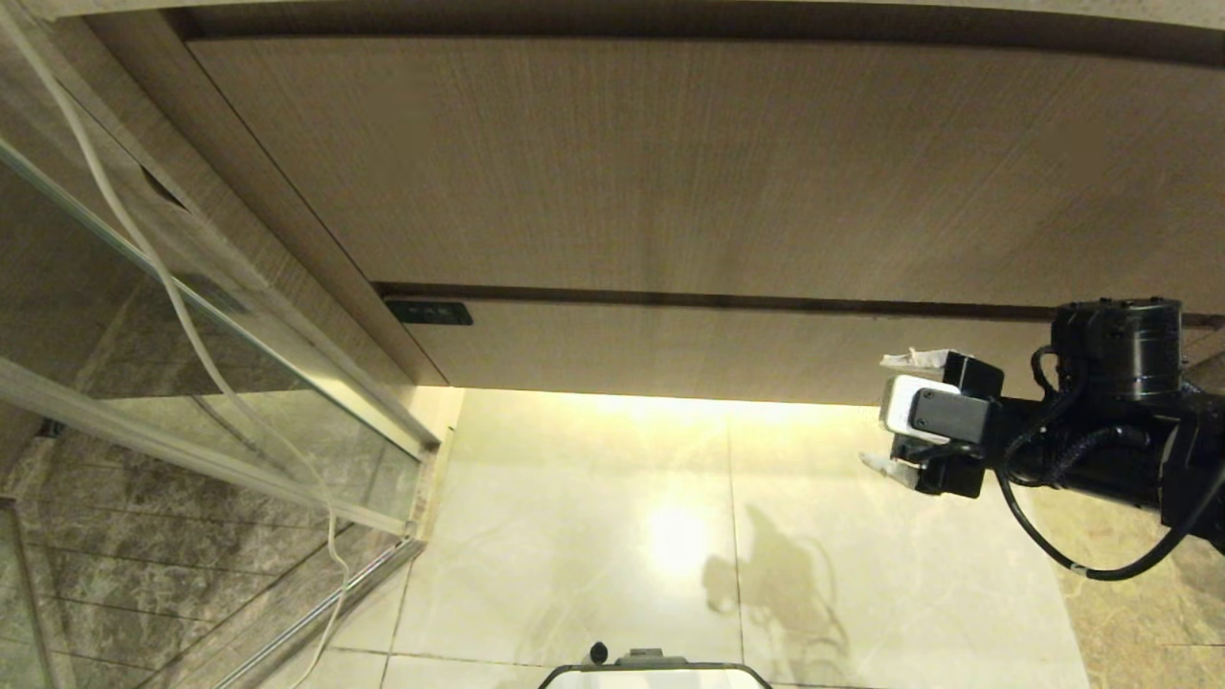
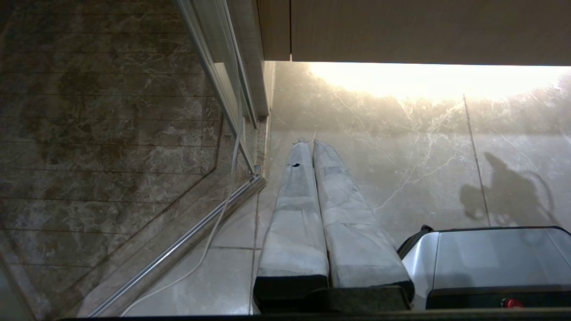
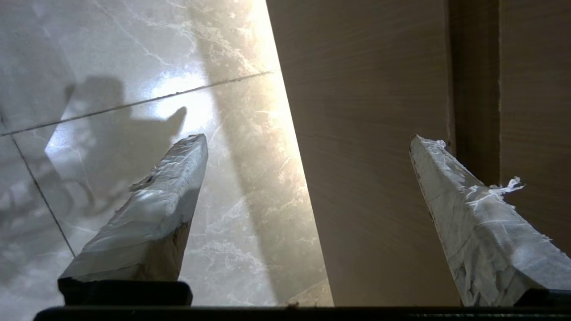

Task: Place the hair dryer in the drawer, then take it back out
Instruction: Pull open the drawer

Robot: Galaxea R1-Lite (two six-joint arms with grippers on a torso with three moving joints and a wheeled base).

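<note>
Drawer (image 1: pixel 727 349) shut, right gripper (image 1: pixel 885 411) spread empty

Matt light-wood drawer (image 1: pixel 727 349) above glossy marble floor (image 1: pixel 593 536); glass partition (image 1: pixel 144 316) alongside.

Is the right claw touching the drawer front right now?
Apart. In the right wrist view the right claw stands open and empty, and both fingertips end short of the drawer, with wood and floor showing between them.
</note>
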